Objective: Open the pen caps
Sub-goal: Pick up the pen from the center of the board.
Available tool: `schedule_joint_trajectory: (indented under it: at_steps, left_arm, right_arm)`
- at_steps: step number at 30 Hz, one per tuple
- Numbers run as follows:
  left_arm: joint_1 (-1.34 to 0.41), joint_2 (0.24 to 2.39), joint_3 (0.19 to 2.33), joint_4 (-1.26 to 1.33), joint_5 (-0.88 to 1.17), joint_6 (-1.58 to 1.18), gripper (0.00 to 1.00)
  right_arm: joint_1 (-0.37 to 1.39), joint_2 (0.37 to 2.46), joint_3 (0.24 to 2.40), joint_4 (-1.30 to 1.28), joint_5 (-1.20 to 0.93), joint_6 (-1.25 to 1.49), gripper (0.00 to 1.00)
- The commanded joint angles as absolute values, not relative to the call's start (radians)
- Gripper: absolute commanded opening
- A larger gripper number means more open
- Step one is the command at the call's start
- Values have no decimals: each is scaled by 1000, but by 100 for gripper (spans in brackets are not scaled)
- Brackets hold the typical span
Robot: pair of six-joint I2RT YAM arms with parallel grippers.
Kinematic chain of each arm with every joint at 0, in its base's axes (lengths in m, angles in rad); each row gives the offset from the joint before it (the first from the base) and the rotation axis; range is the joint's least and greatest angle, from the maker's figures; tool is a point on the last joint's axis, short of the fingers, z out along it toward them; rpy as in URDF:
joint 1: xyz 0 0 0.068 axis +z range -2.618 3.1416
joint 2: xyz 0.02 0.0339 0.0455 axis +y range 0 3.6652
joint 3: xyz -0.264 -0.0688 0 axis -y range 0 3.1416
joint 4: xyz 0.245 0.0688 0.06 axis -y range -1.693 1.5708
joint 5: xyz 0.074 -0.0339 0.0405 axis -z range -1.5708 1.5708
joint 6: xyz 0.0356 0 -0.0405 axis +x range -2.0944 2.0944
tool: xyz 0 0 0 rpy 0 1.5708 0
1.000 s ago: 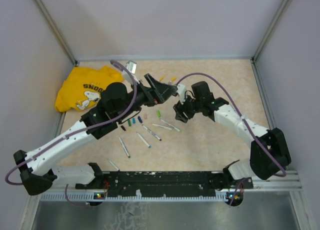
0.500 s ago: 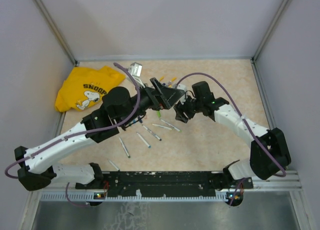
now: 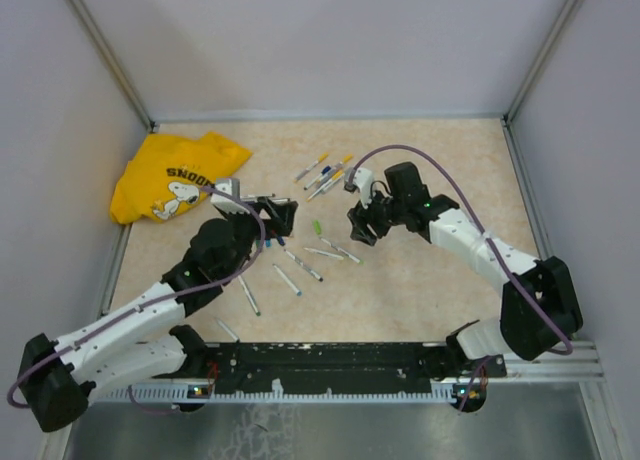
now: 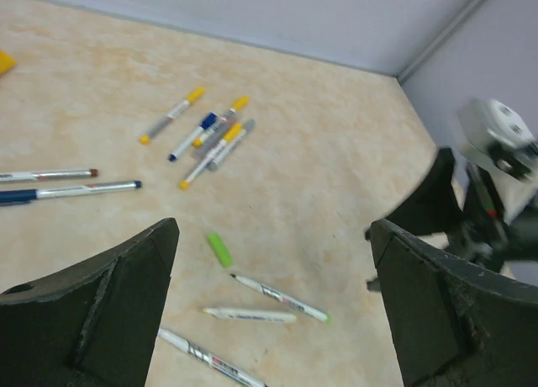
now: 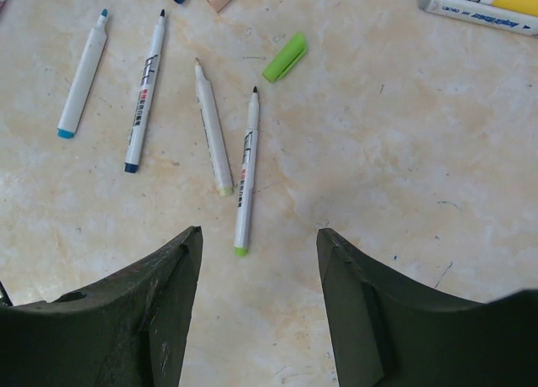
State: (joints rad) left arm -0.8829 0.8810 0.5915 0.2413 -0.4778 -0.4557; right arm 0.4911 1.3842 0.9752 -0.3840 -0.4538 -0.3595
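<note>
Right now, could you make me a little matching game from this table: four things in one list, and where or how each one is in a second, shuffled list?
Things:
1. yellow T-shirt
2. loose green cap
3. left gripper
4. bunch of pens at the far side

States:
A. wide open, holding nothing
B. caps on
C. crumpled in the far left corner
D. lying off its pen, beside uncapped pens

Pairs: 1-C, 2-D, 3-A, 4-B.
</note>
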Motion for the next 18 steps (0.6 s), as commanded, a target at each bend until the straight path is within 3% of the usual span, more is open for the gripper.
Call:
schedule_joint_trajectory:
  at_steps: [1, 8, 12, 18]
  left_arm:
    - [-718, 927, 574, 333, -236, -502, 100]
    - [-525, 1123, 594, 398, 35, -634, 100]
    - [-448, 1231, 646, 372, 50, -726, 98]
    - [-435, 1457, 940, -4, -175, -844, 67]
  right_arm:
    - [479, 1338, 973, -365, -478, -379, 57]
    - [479, 1333, 971, -365, -488, -384, 57]
    - [479, 1333, 970, -364, -493, -385, 57]
    - [479, 1332, 967, -360, -492, -387, 57]
